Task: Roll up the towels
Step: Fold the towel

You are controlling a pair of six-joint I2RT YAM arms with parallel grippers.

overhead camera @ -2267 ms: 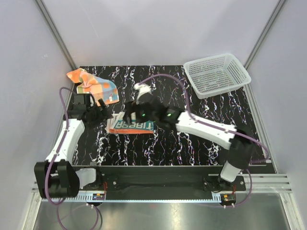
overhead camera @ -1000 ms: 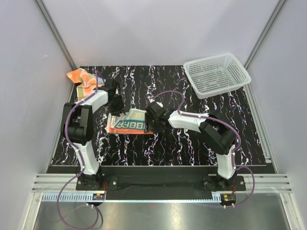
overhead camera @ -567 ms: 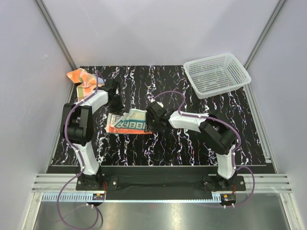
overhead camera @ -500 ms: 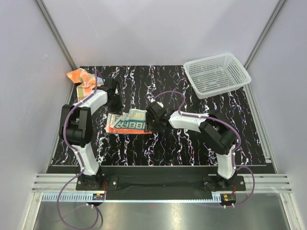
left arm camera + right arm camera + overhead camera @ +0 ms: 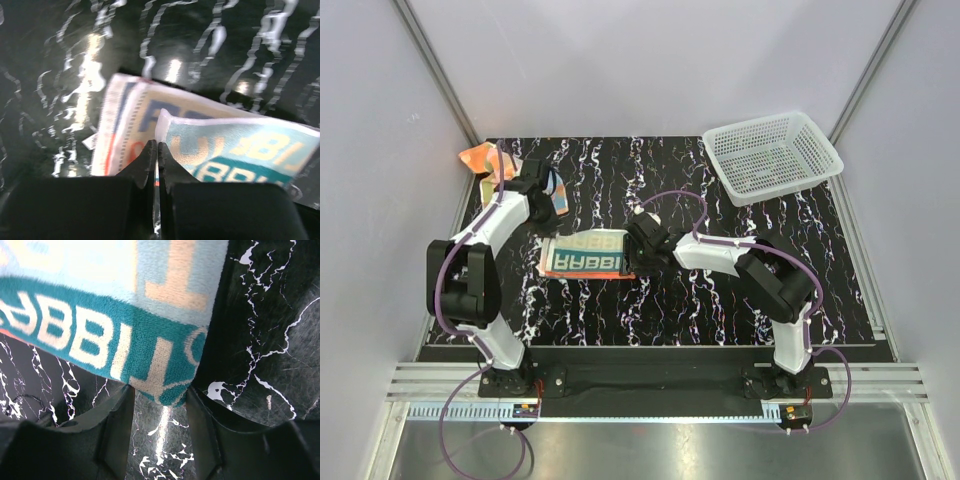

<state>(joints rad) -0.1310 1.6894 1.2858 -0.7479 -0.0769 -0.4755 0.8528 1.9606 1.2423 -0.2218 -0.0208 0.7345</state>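
Arms low over cream towel [image 5: 588,255]: left hand [image 5: 154,150] pinched together, right hand [image 5: 159,396] part open around its corner.

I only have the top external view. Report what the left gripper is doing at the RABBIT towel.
Observer: The left wrist view shows the left gripper shut, its tips at the corner of the cream towel's folded-over top layer. I cannot tell if cloth is pinched.
Operator: Give me the right side.
Observer: The right wrist view shows that towel's teal corner lying between the right gripper's spread fingers.
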